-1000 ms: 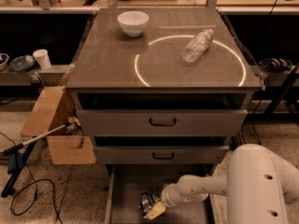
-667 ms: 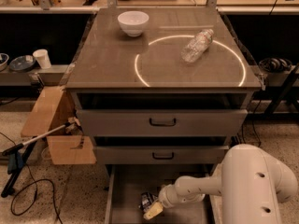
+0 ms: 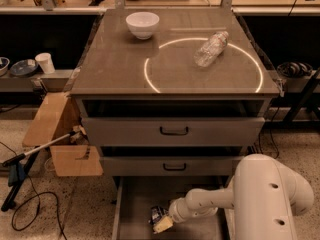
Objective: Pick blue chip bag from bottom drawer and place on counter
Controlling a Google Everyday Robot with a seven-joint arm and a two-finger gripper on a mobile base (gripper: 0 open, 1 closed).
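Bag (image 3: pixel 158 214) lies in the bottom drawer (image 3: pixel 135 204), our pincer (image 3: pixel 164 224) right against it; whether it is clamped we cannot tell. We should pinch the foil firmly, then lift clear before heading for the tabletop (image 3: pixel 115 64).

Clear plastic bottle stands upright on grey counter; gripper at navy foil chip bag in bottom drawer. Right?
No. Camera view: clear plastic bottle lies on its side on the grey counter. The gripper at navy foil chip bag, bottom drawer: correct.
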